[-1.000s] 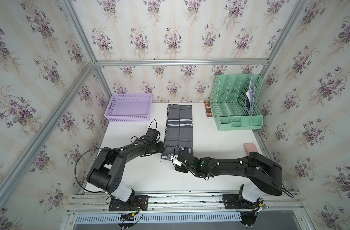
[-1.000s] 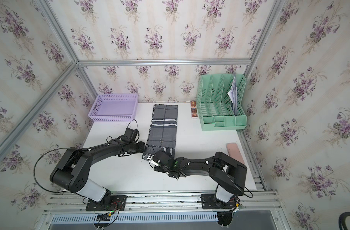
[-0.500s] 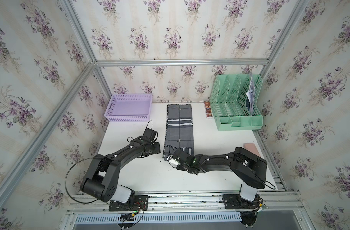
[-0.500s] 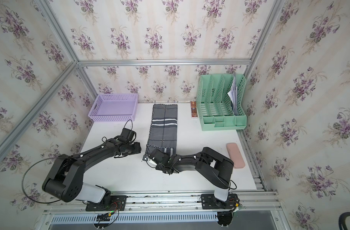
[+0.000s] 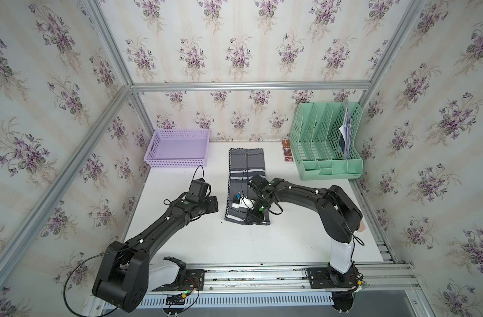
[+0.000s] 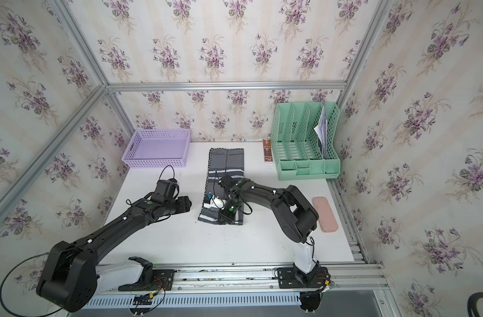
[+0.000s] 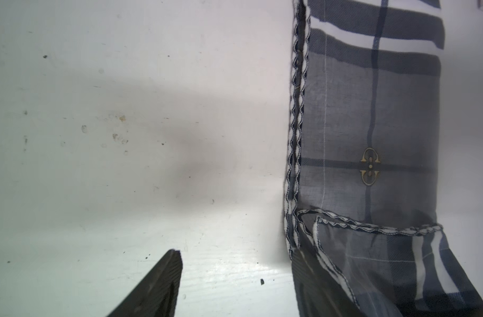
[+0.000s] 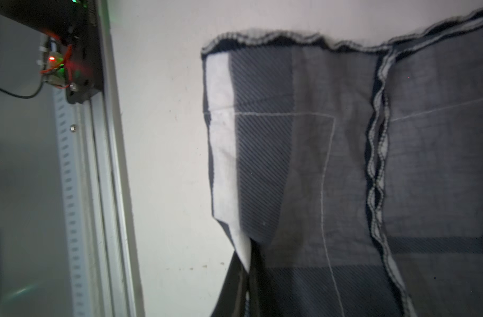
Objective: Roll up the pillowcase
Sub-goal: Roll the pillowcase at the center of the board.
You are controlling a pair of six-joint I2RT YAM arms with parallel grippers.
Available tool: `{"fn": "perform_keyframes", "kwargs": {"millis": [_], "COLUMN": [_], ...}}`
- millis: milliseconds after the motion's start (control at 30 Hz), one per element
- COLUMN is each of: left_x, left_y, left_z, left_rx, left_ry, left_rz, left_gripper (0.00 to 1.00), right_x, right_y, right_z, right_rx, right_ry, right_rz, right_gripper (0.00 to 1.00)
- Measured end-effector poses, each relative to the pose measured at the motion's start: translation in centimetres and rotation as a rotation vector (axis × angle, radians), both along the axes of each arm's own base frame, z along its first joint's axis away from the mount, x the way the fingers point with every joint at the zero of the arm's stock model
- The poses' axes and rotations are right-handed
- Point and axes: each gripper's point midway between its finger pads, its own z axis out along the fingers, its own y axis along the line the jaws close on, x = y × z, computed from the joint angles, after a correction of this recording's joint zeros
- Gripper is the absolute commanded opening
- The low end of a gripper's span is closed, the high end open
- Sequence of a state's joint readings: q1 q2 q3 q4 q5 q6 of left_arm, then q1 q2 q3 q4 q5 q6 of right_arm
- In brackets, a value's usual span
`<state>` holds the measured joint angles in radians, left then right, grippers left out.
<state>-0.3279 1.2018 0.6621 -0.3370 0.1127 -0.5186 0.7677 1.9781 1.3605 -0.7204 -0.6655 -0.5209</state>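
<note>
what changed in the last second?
Right gripper swung in over the pillowcase and clamped shut on its near end. Left gripper stayed open at its left edge. Lilac basket and green organizer unmoved.

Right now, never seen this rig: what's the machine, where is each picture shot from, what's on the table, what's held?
The machine is two black robot arms bolted to a rail at the front edge of the table, each ending in two-fingered jaws. Two pictures come from one overhead stereo camera and show nearly the same scene. The two close-ups come from cameras on the arms' wrists.

On the white table lie the pillowcase, folded into a long plaid strip, a lilac basket, a green file rack holding papers, a slim brown packet beside it, and a pink case.

The right gripper has its jaws shut on the pillowcase's near end. The left gripper has its jaws open beside the cloth's edge and grips nothing.
</note>
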Motion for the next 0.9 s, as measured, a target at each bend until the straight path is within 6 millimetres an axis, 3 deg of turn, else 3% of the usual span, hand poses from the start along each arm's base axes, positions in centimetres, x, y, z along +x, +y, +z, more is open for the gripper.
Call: {"fn": "perform_keyframes", "kwargs": {"millis": [233,433,567,700,900], "left_x": [0.0,0.3,1.1,2.0,2.7], "left_y": [-2.9,-4.3,-5.5,-6.1,-6.4], "left_z": [0.8,1.9,2.4,1.5,-1.1], "left_rx": [-0.124,-0.183,-0.221,-0.221,-0.193], "left_ry": [-0.104,-0.202,-0.246,-0.237,-0.169], "left_rz": [-0.139,-0.225,-0.270,-0.291,-0.297], "left_gripper": [0.70,0.72,0.73,0.73,0.69], "right_x": [3.2,6.8,7.3,7.6,8.5], "right_y": [0.0,-0.4,0.0,0.1,-0.2], "right_z": [2.0,1.2,0.2,-1.3,-1.7], "right_rx": [0.078,0.095,0.076,0.045,0.017], "right_ry": [0.178,0.244,0.281,0.294,0.272], "right_rz": [-0.015,-0.048,-0.047,-0.049,-0.073], "right_gripper": [0.00,0.00,0.00,0.00,0.00]}}
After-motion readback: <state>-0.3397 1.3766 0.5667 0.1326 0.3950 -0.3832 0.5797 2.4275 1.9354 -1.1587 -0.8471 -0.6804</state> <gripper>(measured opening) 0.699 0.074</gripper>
